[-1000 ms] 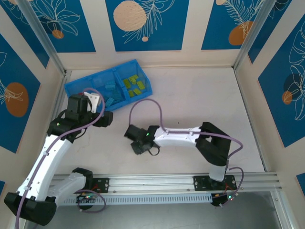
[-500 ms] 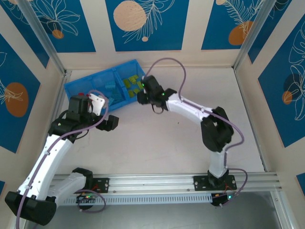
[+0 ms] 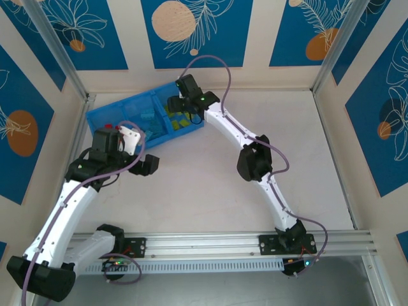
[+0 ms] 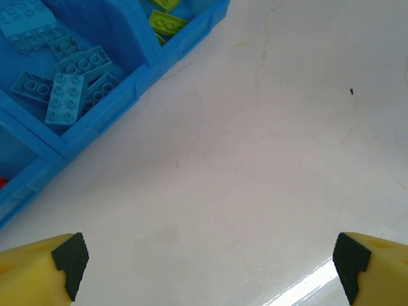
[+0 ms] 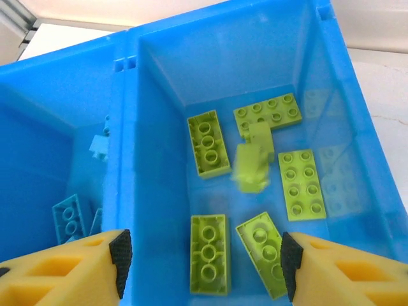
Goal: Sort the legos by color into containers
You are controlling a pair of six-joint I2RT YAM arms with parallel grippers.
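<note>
Right gripper has been swung over the bin's end compartment, jaws wide, green brick blurred beneath. Left gripper is held wide. A straight lift is advised.

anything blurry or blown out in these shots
Right wrist view: one yellow-green plastic lego brick in the middle of the blue plastic bin is smeared with blur, while its neighbours are sharp. Left wrist view: bright glare on the white table at the bottom right. Top external view: evenly lit and sharp.
</note>
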